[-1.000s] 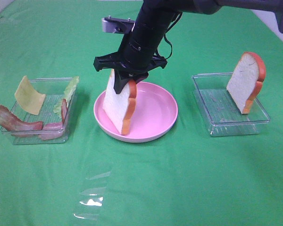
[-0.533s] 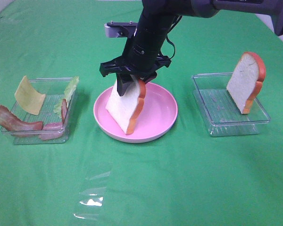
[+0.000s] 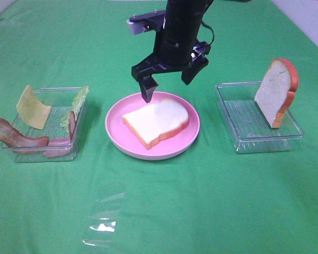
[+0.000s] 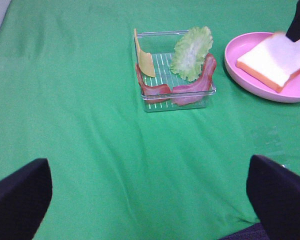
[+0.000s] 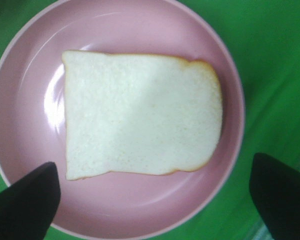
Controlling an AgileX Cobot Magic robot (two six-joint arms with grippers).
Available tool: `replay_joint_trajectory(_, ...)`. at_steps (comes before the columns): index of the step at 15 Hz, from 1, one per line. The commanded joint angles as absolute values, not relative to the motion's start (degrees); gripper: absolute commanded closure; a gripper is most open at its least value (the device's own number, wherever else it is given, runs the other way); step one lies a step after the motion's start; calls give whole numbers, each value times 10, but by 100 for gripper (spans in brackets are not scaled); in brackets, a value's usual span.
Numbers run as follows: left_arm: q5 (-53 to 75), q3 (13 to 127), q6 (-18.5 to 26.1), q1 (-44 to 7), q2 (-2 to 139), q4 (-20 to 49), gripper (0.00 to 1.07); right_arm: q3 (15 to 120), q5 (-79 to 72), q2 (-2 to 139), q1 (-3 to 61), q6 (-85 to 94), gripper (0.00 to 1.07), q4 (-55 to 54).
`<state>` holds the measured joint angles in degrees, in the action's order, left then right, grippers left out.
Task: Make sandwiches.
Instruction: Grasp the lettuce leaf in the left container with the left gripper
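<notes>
Squarely on plate (image 3: pixel 116 120) — bread slice (image 3: pixel 158 123), flat

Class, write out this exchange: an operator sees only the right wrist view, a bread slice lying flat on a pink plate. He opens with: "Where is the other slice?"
Observer: The second bread slice stands on edge in the right tray, beside the plate.
Operator: And the fillings?
Observer: The left tray holds cheese, lettuce and bacon.
Operator: Is the left gripper busy?
Observer: No, the left gripper is open and empty, over green cloth.
</notes>
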<state>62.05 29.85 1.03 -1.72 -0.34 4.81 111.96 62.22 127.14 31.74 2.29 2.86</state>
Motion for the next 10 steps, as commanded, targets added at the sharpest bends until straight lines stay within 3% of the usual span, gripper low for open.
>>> replay_joint_trajectory(1, 618, 296, 9, -17, -12, 53, 9, 1122, 662, 1208, 317, 24, 8, 64)
replay_joint_trajectory(10, 618, 296, 10, -17, -12, 53, 9, 1099, 762, 1092, 309, -11, 8, 69)
